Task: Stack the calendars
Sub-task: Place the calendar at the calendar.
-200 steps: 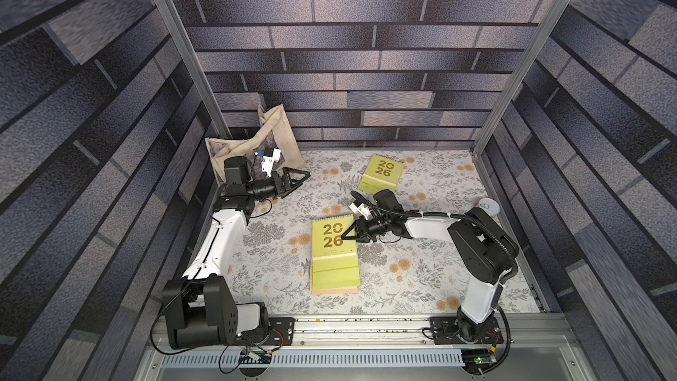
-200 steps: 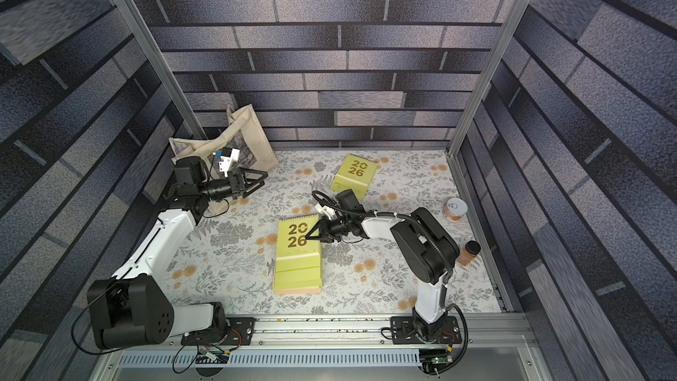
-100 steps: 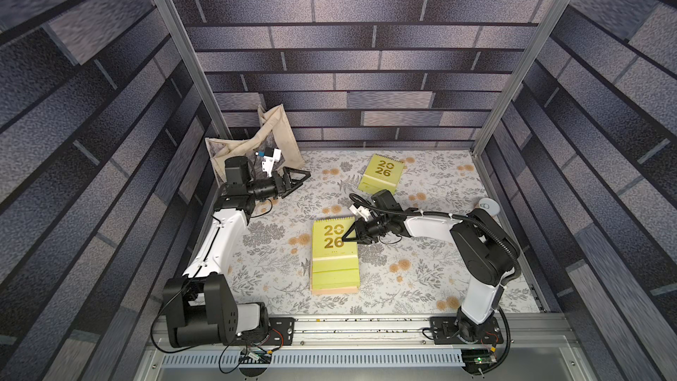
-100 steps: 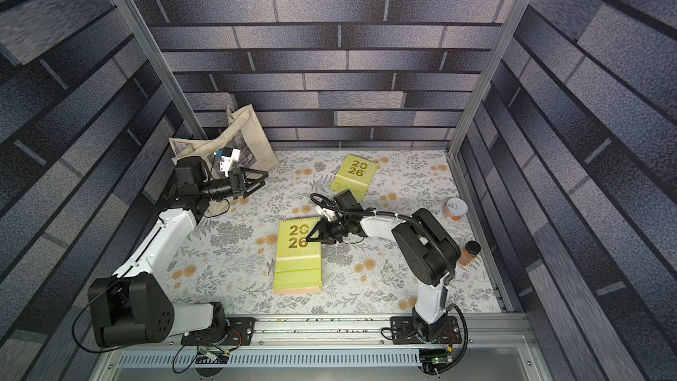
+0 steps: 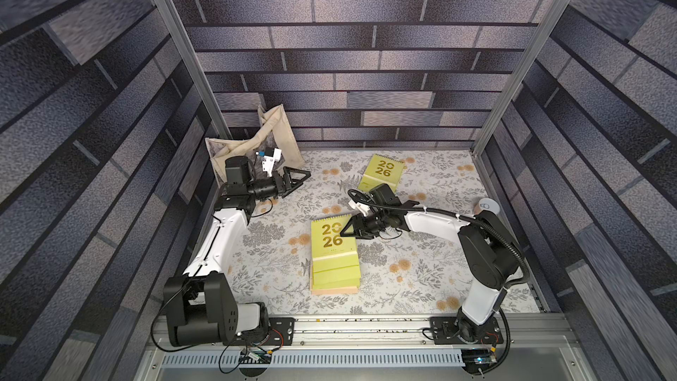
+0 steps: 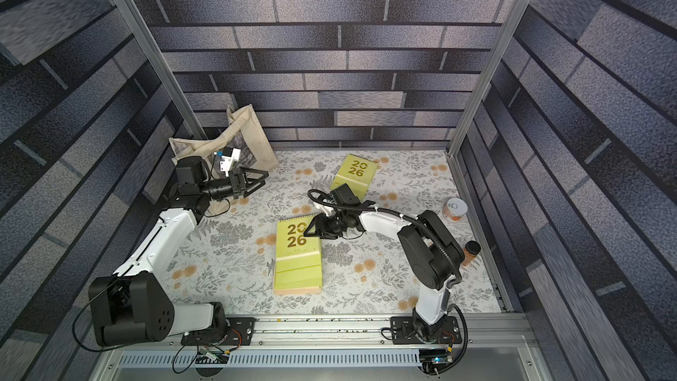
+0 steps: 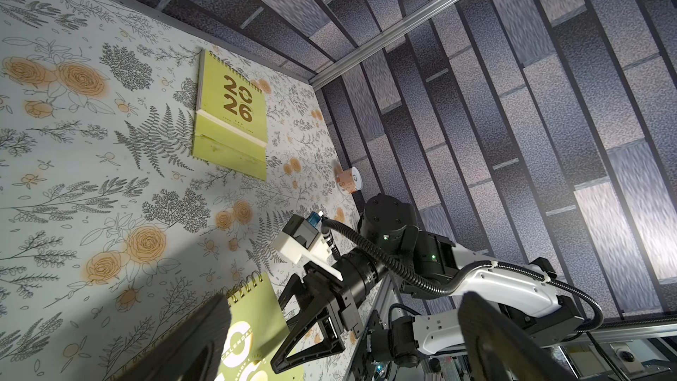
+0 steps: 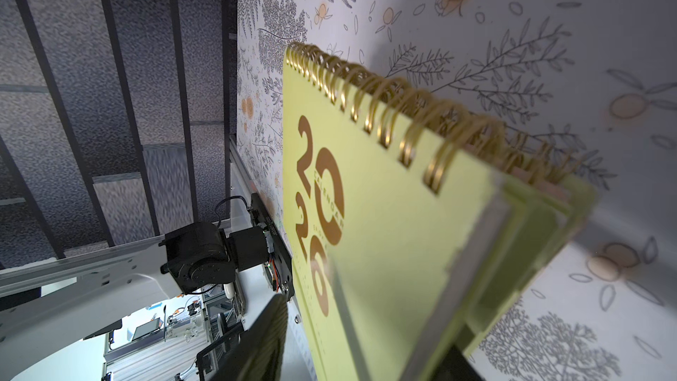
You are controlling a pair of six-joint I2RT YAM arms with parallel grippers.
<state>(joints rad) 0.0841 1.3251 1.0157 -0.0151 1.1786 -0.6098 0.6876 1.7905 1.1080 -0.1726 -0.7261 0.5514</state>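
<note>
Lime spiral-bound calendars [image 5: 334, 247] lie stacked flat; right gripper [image 5: 346, 232] parted alongside, left gripper [image 5: 302, 182] wide.

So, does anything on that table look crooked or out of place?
One green calendar lies alone at the back, turned askew to the stack in the middle. The stack's layers aren't quite flush either.

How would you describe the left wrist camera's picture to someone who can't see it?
The right gripper, open, stands at the edge of the near green calendar on a floral table. A second green calendar lies flat farther off, with a small can by the wall.
</note>
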